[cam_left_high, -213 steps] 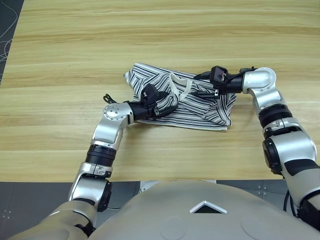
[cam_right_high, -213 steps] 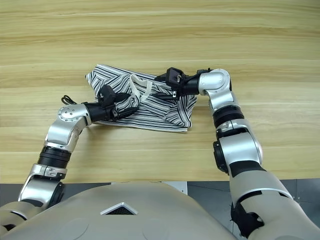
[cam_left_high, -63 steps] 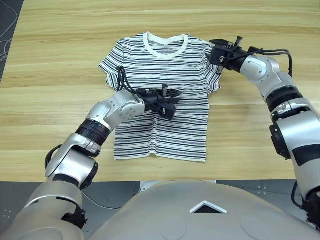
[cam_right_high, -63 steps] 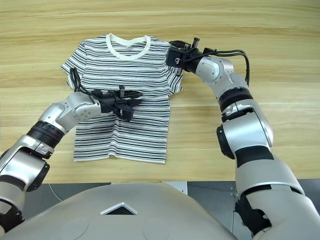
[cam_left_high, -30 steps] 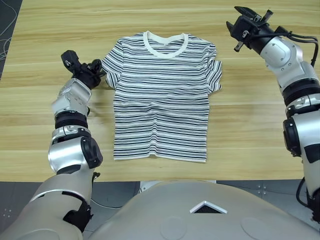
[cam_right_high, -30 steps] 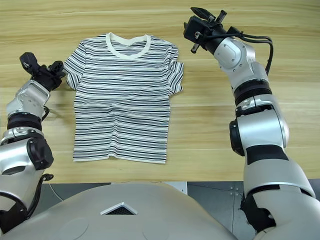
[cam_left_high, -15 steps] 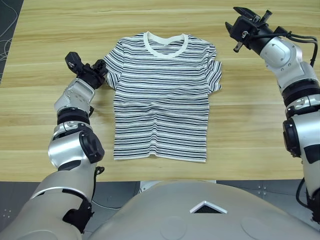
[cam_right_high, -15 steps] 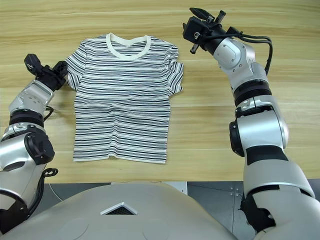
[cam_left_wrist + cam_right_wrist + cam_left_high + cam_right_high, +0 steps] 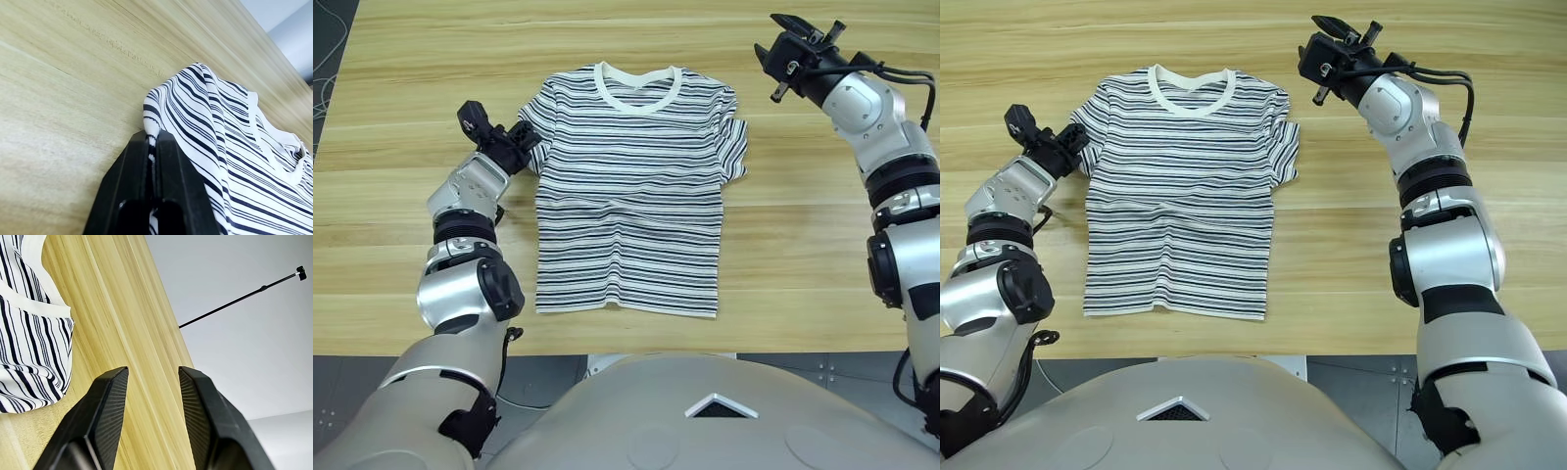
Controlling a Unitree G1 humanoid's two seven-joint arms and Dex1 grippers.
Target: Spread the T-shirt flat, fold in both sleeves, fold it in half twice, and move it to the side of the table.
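Note:
The striped T-shirt (image 9: 626,196) with a white collar lies spread face up on the wooden table (image 9: 803,245), collar toward the far side. My left gripper (image 9: 525,140) is at the shirt's left sleeve (image 9: 161,105) and is shut on the sleeve's edge, as the left wrist view shows (image 9: 152,140). The right sleeve (image 9: 736,147) lies slightly bunched against the body. Held above the table, my right gripper (image 9: 771,37) is open beyond and to the right of the right shoulder, with nothing between its fingers (image 9: 110,401).
Bare table surrounds the shirt on all sides, with wide room at the far side and to the right. The table's left edge and dark floor (image 9: 328,59) show at the far left. The near edge (image 9: 626,351) runs just below the hem.
The crumpled shirt from seven seconds ago now lies flat. Over the last second my left gripper moved right to the left sleeve and took hold of its edge. The right arm stayed still.

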